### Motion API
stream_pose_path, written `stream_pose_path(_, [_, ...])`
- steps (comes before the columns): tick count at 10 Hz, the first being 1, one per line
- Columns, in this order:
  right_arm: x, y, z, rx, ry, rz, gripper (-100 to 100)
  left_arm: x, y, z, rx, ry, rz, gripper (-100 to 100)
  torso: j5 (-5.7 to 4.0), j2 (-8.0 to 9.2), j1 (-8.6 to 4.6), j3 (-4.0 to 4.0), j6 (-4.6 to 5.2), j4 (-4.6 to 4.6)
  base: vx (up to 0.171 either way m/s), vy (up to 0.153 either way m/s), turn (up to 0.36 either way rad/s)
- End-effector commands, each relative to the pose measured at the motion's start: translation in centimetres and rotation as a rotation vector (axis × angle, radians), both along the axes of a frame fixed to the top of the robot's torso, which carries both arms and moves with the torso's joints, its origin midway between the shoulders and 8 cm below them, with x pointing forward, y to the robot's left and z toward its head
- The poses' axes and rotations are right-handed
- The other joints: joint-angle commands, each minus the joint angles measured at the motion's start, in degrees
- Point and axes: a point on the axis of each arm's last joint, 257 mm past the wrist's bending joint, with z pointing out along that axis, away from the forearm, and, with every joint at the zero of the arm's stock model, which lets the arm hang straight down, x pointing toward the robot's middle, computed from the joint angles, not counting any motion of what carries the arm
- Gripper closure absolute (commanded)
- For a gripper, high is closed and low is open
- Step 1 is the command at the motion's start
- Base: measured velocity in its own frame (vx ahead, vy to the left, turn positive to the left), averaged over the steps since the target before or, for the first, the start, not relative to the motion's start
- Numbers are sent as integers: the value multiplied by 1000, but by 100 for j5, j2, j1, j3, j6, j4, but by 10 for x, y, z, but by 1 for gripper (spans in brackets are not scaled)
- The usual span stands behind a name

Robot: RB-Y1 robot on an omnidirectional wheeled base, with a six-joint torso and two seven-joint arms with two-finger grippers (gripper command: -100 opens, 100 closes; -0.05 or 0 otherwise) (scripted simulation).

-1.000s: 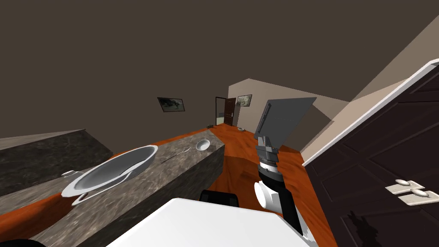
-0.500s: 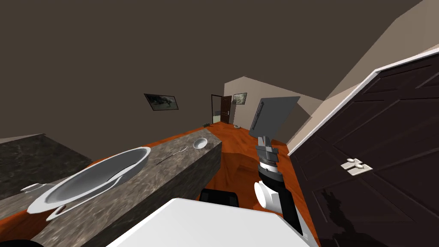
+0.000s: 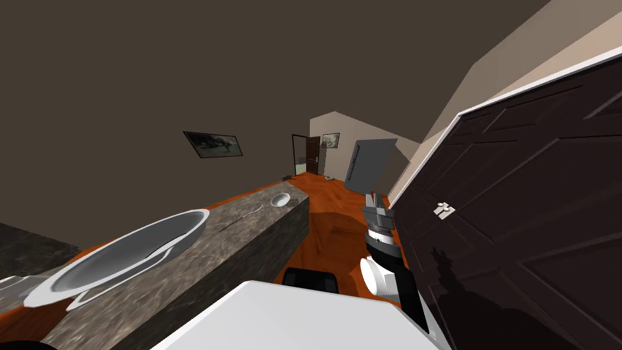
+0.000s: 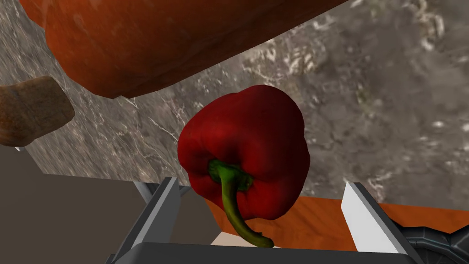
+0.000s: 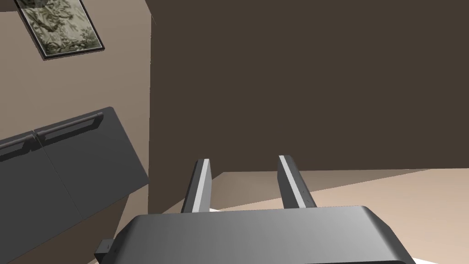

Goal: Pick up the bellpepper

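Observation:
A glossy dark red bellpepper [image 4: 247, 142] with a curved green stem stands before the open fingers of my left gripper [image 4: 259, 182], stem end toward the gripper's body. Each finger [image 4: 366, 215] stands a little off it. The pepper rests on the grey marbled counter [image 4: 389, 91] and overlaps the orange floor beyond that counter's edge. My right gripper [image 3: 376, 202] is held up ahead of my chest. Its fingers [image 5: 200, 183] stand apart with nothing between them.
A grey marbled counter [image 3: 243, 249] runs along my left, carrying a large white oval basin [image 3: 121, 255], a small white bowl [image 3: 280, 199] and a thin utensil [image 3: 243, 216]. Tall dark panelled doors [image 3: 516, 231] stand close on my right. An orange floor [image 3: 328, 200] leads to a grey fridge [image 3: 369, 164].
My whole head view has swung: the dark doors on the right have grown much nearer and larger, while the counter and basin slid left. My right arm kept its pose.

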Motion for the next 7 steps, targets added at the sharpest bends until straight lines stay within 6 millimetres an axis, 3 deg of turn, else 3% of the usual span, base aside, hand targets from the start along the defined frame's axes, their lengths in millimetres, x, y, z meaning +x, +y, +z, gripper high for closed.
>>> stream_pose_path(1, [0, 0, 0, 0, 0, 0, 0, -5, -3, -3, 1, 0, 34, -100, 0, 0, 0, 0, 0, 0, -131, -7, -191])
stream_pose_path(2, [0, 0, 0, 0, 0, 0, 0, -3, -2, -1, 1, 0, 20, -100, 0, 0, -2, 0, -2, 0, -60, -6, -34])
stream_pose_path(3, [0, 0, 0, 0, 0, 0, 0, -3, -2, -2, 1, -1, 24, 100, 0, -19, -1, -10, -6, -3, -10, -1, 8])
stream_pose_path(7, [0, 0, 0, 0, 0, 0, 0, -2, -1, -1, 2, -1, 23, 100, 7, -47, 10, -27, -9, -11, -1, 0, -1])
